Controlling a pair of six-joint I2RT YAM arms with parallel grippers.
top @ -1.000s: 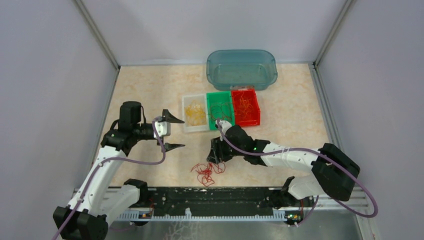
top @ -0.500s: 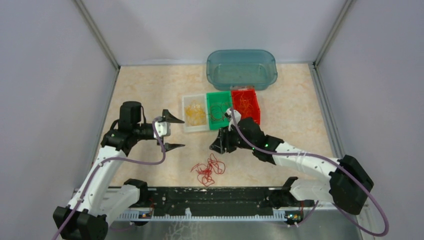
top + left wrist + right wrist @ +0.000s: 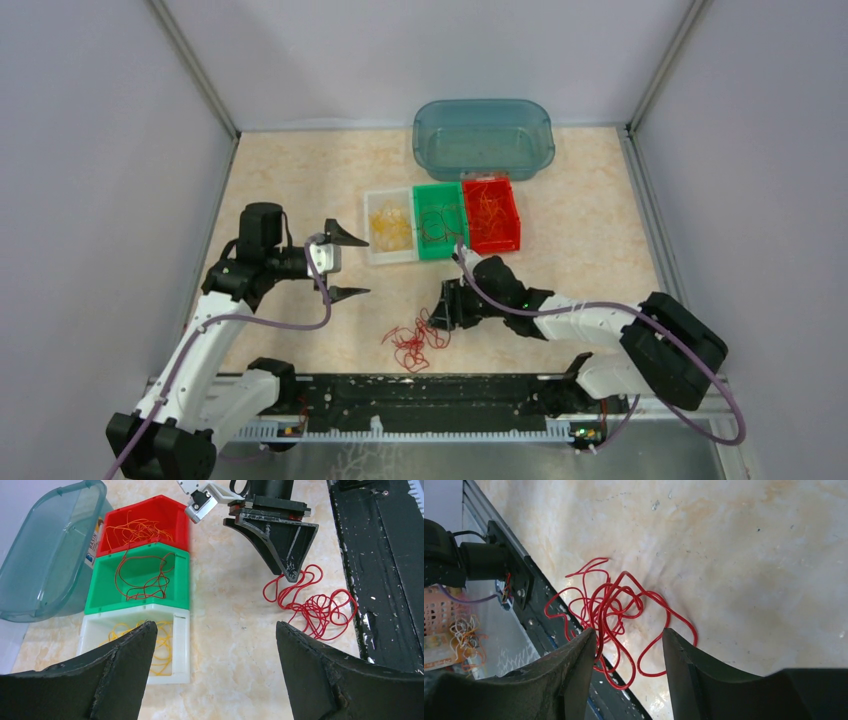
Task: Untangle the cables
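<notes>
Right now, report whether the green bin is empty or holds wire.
Not empty: the left wrist view shows a red wire looped inside the green bin.

Bare bench [image 3: 290, 180] runs along the left wall, wide enough to pass. Mid-bench, the white bin [image 3: 391, 257], green bin [image 3: 440, 253] and red bin [image 3: 495, 244] stand in a touching row with the teal tub [image 3: 545, 150] just behind, barring a straight reach to the back. The cables [image 3: 412, 342] lie near the black rail [image 3: 430, 400], open from the left. On their right, the right arm [image 3: 580, 322] lies across the bench, and its pincer [image 3: 432, 320], jaws apart, crowds the clump. The left pincer [image 3: 366, 267] hangs spread left of the bins.
</notes>
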